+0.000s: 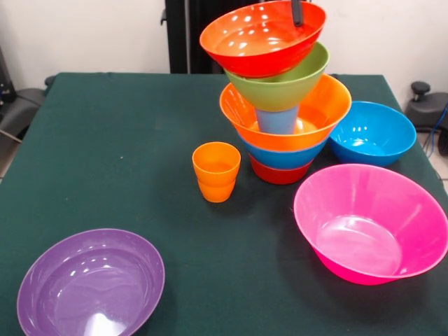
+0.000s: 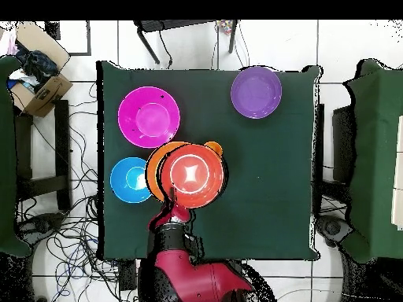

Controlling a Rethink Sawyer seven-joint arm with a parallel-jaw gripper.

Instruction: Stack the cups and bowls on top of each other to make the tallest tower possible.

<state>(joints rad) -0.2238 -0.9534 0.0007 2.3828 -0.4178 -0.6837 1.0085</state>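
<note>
The tower (image 1: 280, 105) stands at the table's far middle. From the bottom it is a red-orange bowl (image 1: 280, 173), a blue bowl (image 1: 283, 157), an orange bowl (image 1: 325, 112), a light blue cup (image 1: 276, 120), a lime green bowl (image 1: 290, 87) and a tilted red-orange bowl (image 1: 262, 36) on top. My gripper (image 1: 297, 12) grips the top bowl's far rim, one dark finger inside it. The gripper also shows in the overhead view (image 2: 171, 193), at that bowl's (image 2: 190, 174) edge. Two nested orange cups (image 1: 216, 171) stand left of the tower.
A large pink bowl (image 1: 371, 224) sits near right, a second blue bowl (image 1: 372, 133) right of the tower, and a purple bowl (image 1: 91, 283) near left, all on the green table (image 1: 126, 126). A cardboard box (image 2: 39, 79) lies off the table.
</note>
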